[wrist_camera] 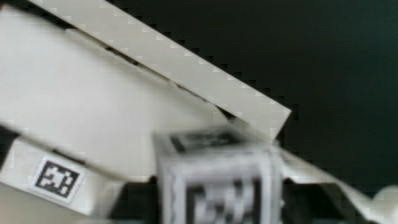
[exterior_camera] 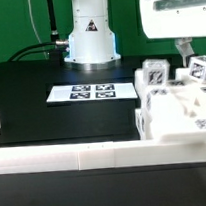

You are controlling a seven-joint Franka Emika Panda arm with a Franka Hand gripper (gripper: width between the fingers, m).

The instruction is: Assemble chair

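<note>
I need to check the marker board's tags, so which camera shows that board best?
The exterior view. There the marker board lies flat on the dark table in front of the robot base, whole and unobstructed, with its tags visible. The wrist view is blurred and filled with white chair parts; the board does not appear in it.

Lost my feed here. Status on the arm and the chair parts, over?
Gripper up over the parts, jaws about half open; grip unclear. Chair parts clustered at the exterior view's right against the border rail. Marker board alongside, nothing blocking.
</note>
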